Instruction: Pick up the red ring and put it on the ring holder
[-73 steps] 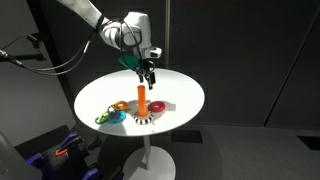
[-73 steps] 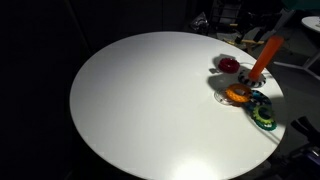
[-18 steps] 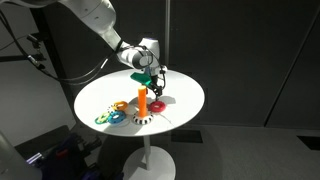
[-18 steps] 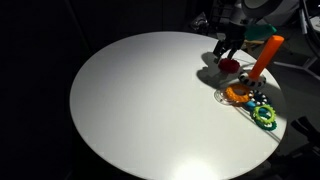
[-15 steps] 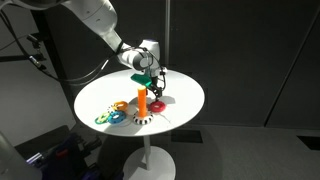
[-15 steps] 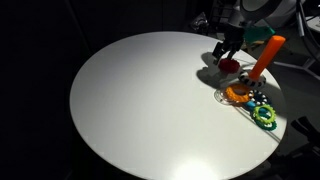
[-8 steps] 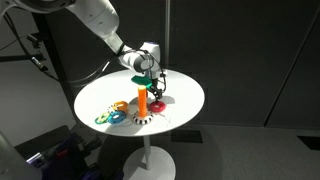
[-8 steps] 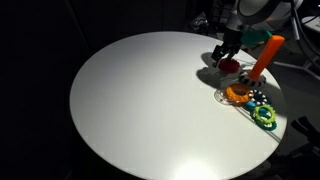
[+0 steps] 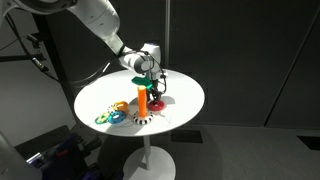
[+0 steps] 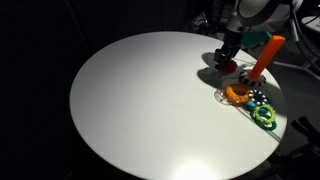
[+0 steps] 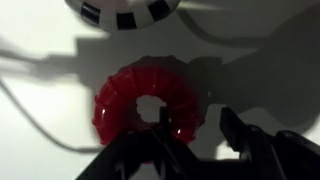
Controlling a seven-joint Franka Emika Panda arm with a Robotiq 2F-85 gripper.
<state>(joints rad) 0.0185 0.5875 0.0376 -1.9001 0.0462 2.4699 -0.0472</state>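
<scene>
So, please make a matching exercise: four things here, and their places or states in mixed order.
1 red ring
2 ring holder
3 green ring
4 hand

A stands upright
B beyond the holder from the red ring
C open, astride the red ring's band
D flat on the table, under the hand

Pairs: 1-D, 2-A, 3-B, 4-C

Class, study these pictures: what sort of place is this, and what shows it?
Probably a robotics lab or test room: a robot arm reaches over a round white table on a single stand, with a plain dark backdrop behind.
</scene>
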